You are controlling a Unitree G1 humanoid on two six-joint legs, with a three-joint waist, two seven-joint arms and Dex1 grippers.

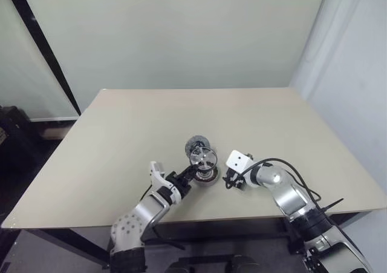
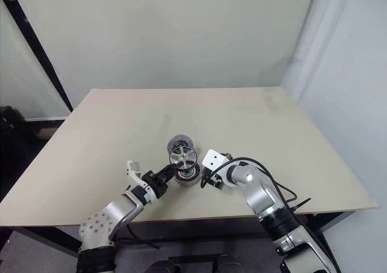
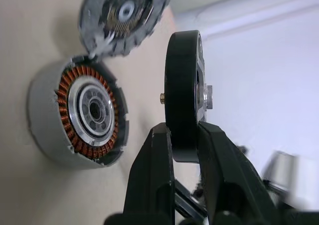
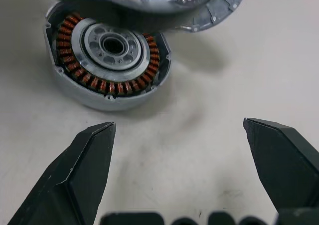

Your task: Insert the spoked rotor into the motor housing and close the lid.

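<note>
Copper housing [image 4: 107, 65]: open, empty, on table [image 1: 121, 140].
Rotor [image 3: 184, 93]: you've got it pinched in L gripper [image 3: 185, 140], above housing, not seated.
Lid [image 1: 197, 143]: off, behind housing.
R gripper [image 4: 179, 155]: wide, empty.

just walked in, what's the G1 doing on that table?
It is assembling a small motor. The left gripper is shut on the rim of the spoked rotor, holding it roughly flat just above the table, right over the motor housing, whose copper windings face up with nothing seated in them. The lid lies on the table just behind the housing. The right gripper sits open beside the housing, holding nothing. Rotor not yet inserted, lid not on.
</note>
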